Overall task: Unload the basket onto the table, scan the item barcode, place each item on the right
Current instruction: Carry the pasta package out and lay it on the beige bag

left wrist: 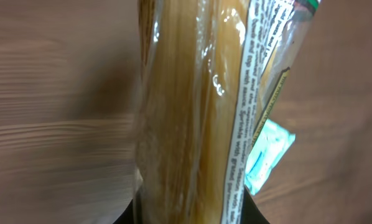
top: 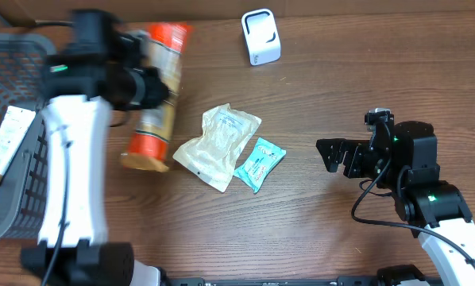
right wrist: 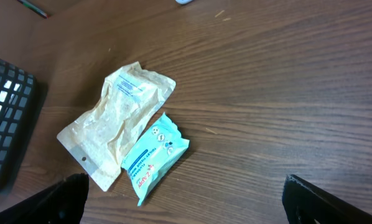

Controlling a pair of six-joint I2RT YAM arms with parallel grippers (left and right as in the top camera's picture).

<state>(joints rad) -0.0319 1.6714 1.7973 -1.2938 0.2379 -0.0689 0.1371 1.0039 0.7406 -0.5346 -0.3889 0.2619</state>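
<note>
The left fingers (top: 152,87) are pressed tight on a spaghetti packet (top: 152,127), pinching it near its middle over the left side of the desk (top: 325,87), beside a dark mesh basket (top: 15,199). The packet's lower orange end is clear of the wood. The white barcode scanner (top: 260,37) stands well apart, at the far edge. A cream pouch (top: 218,147) and a teal wipes packet (top: 259,163) lie touching mid-desk. The right fingers (top: 330,152) are spread wide, holding nothing, to the right of both.
</note>
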